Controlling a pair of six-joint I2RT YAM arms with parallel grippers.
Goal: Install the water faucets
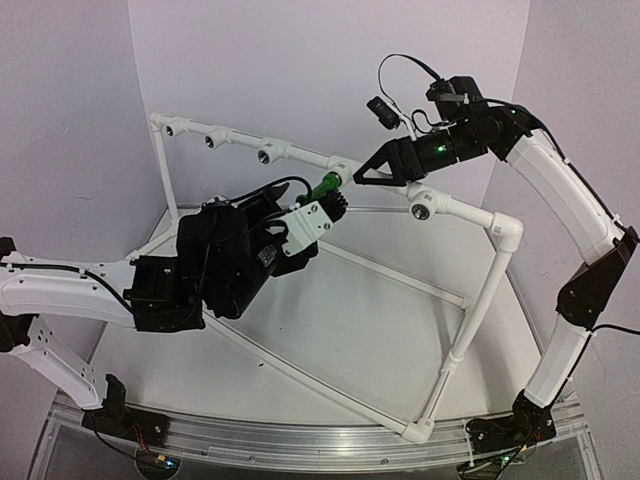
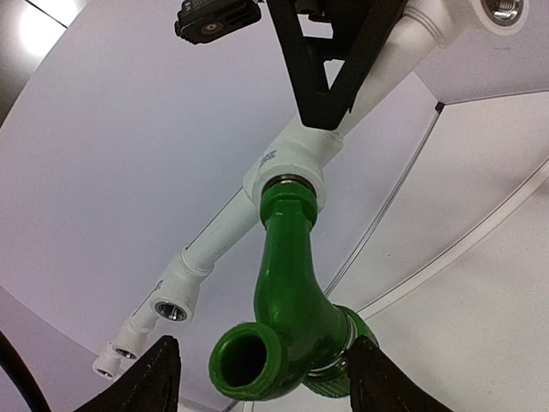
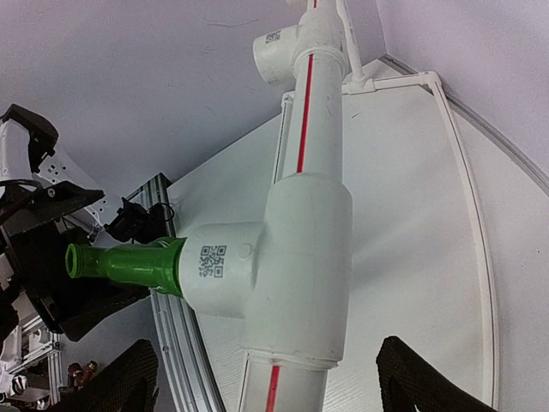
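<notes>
At the tee (image 3: 296,266), faucet (image 2: 290,283) seated, left end effector (image 2: 262,360) and right end effector (image 3: 268,352) gape.

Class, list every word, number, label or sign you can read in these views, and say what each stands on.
No word can be read.
QR code, no letters: on the white tee holding the green faucet.
Small print on the farther tee: too small to read.

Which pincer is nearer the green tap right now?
Left. The left pincer sits around the free end of the green tap. The right pincer straddles the white pipe joint holding the tap.
</notes>
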